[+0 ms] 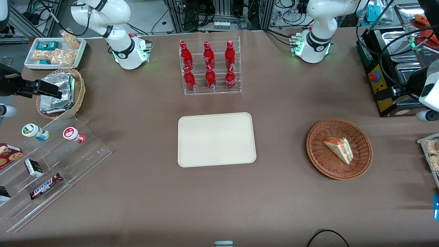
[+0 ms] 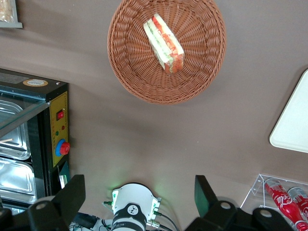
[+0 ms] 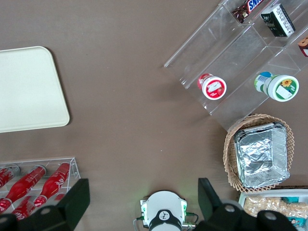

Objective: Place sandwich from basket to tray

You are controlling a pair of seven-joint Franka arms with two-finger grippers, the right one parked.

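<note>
On the brown surface, a triangular pale-bread sandwich (image 1: 339, 150) with red and green filling is lying inside a round reddish-brown wicker basket (image 1: 360, 163), well apart from the flat cream rectangular tray (image 1: 216, 139). The left arm's gripper (image 2: 139, 197) is hovering above the surface near the basket, its jaws spread wide and holding nothing.

Lighting: bright, even, from overhead. Shadows: soft and short; a faint one hugs the basket (image 1: 339, 149) rim on the counter (image 1: 219, 199), another the tray (image 1: 216, 139) edge. Glare: white highlights on the foil packets (image 1: 56, 93) and the clear acrylic steps (image 1: 51, 164); green lamps glow at the arm bases. Focus: sharp overall; the gripper (image 2: 139, 202), fingers (image 2: 72, 195) spread, shows dark and soft.
</note>
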